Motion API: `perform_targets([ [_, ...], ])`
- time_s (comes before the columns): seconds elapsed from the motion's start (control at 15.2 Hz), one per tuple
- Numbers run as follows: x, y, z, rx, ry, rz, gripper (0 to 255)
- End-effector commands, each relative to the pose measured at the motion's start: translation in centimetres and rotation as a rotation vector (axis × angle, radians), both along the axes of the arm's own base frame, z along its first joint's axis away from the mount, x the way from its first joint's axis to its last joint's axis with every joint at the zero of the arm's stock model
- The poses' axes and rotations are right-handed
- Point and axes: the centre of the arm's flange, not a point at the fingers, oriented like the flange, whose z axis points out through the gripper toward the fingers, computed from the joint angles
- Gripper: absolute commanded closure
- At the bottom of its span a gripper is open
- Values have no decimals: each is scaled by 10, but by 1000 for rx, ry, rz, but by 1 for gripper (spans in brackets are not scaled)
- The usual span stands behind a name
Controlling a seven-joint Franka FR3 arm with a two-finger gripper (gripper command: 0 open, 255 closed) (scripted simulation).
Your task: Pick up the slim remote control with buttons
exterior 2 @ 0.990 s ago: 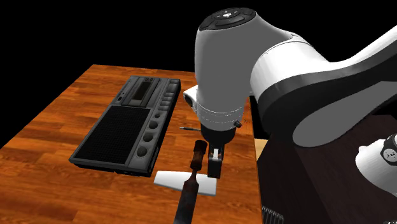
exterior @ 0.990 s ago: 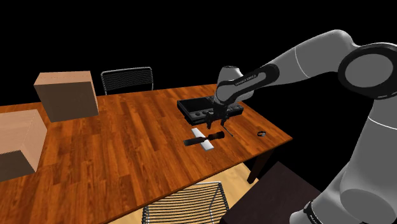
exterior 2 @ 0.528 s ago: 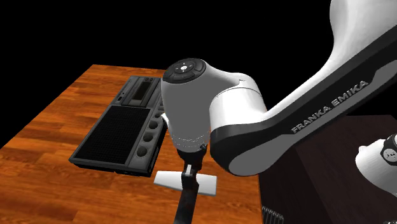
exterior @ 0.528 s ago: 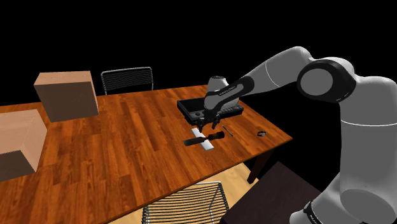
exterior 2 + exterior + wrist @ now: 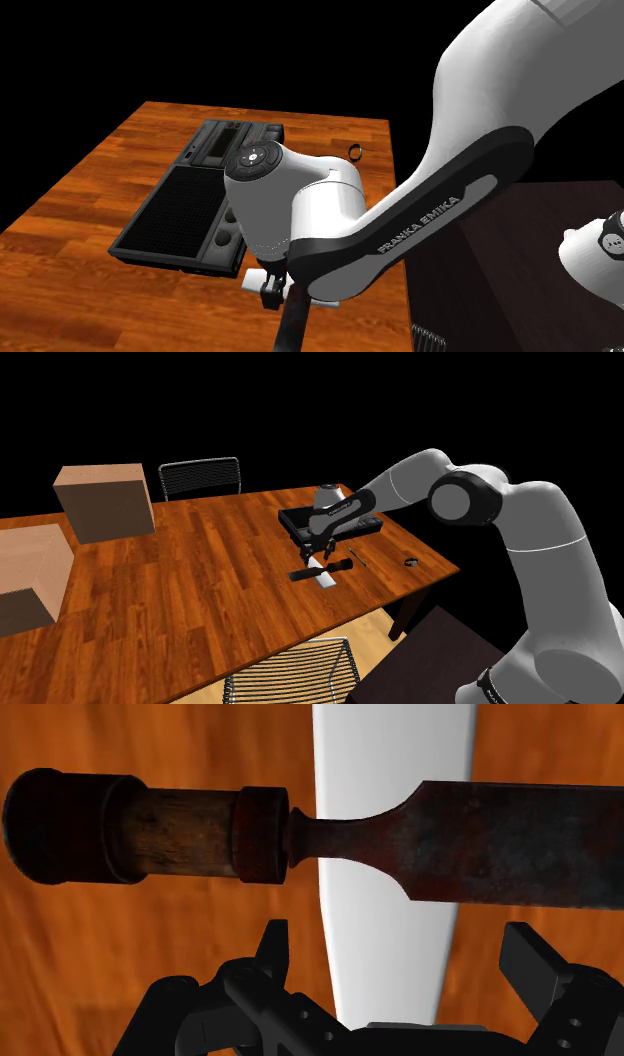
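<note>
Fingers (image 5: 272, 949) of the gripper (image 5: 398, 942) stand apart over the white remote (image 5: 388, 774), touching nothing; a rusty chisel (image 5: 300, 839) lies across it. It sits on the table (image 5: 200, 572), right of centre in the shoulder view. In the second exterior view's lower middle, the arm (image 5: 330, 230) hides most of it.

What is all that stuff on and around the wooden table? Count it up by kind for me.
Boxes: 2
Chairs: 2
Black tape recorder: 1
Rusty tool: 1
White remote: 1
Small dark bits: 2
Total: 9
</note>
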Motion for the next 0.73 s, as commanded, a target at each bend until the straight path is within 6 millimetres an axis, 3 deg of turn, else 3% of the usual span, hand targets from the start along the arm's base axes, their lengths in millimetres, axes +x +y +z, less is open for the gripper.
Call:
perform_targets([
  [0.0, 2, 1, -11, 0, 0, 0, 0],
  [0.33, 2, 1, -30, 0, 0, 0, 0],
  [0.4, 2, 1, -30, 0, 0, 0, 255],
  [0.66, 2, 1, -30, 0, 0, 0, 255],
])
